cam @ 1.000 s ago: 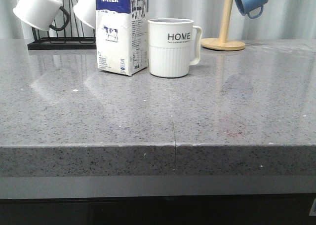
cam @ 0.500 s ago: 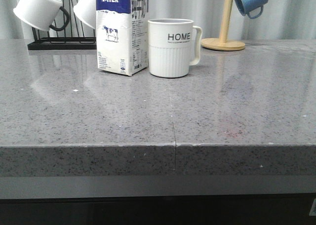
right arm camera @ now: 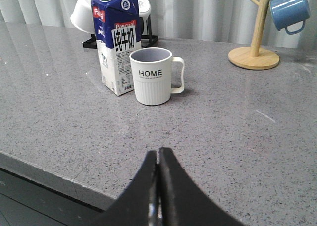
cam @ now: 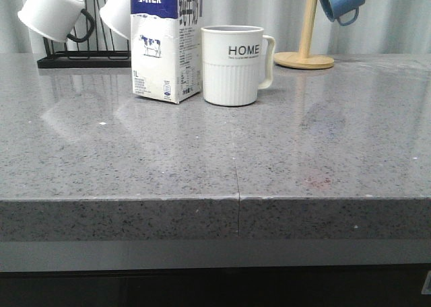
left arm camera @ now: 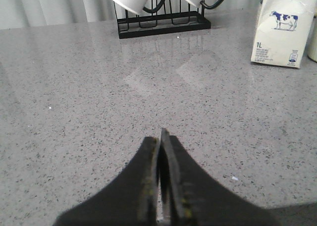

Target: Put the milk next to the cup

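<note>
The milk carton, white with a dark blue top and a cow picture, stands upright on the grey counter, close beside the left of the white ribbed "HOME" cup. Both also show in the right wrist view, the milk and the cup. The left wrist view shows the carton's lower part far off. My left gripper is shut and empty over bare counter. My right gripper is shut and empty, near the counter's front edge, well short of the cup. Neither gripper shows in the front view.
A black wire rack with two white black-handled mugs stands at the back left. A wooden mug tree with a blue mug stands at the back right. The counter's front edge runs across the front view.
</note>
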`<state>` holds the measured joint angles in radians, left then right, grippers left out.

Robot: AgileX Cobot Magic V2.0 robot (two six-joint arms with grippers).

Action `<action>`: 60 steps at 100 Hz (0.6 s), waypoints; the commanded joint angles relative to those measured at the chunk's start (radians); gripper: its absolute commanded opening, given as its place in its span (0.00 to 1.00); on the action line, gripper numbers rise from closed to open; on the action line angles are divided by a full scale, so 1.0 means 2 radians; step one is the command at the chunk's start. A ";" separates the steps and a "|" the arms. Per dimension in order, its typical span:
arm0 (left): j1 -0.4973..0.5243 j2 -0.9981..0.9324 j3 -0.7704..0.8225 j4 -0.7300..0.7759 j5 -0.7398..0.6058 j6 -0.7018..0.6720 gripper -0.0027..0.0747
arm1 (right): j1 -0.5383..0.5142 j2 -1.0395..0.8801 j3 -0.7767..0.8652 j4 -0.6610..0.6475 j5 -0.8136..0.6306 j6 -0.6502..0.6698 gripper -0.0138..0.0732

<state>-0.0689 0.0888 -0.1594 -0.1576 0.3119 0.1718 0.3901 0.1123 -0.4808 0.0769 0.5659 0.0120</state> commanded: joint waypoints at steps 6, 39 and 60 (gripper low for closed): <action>0.002 -0.018 0.035 0.001 -0.094 -0.023 0.01 | -0.002 0.005 -0.013 -0.001 -0.038 -0.006 0.16; 0.023 -0.063 0.102 0.079 -0.075 -0.121 0.01 | -0.002 0.007 -0.013 -0.001 -0.038 -0.006 0.16; 0.023 -0.063 0.102 0.079 -0.072 -0.120 0.01 | -0.002 0.007 -0.013 -0.001 -0.038 -0.006 0.16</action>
<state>-0.0227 -0.0059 0.0024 0.0000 0.2415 -0.0571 0.3901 0.1123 -0.4808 0.0769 0.5659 0.0120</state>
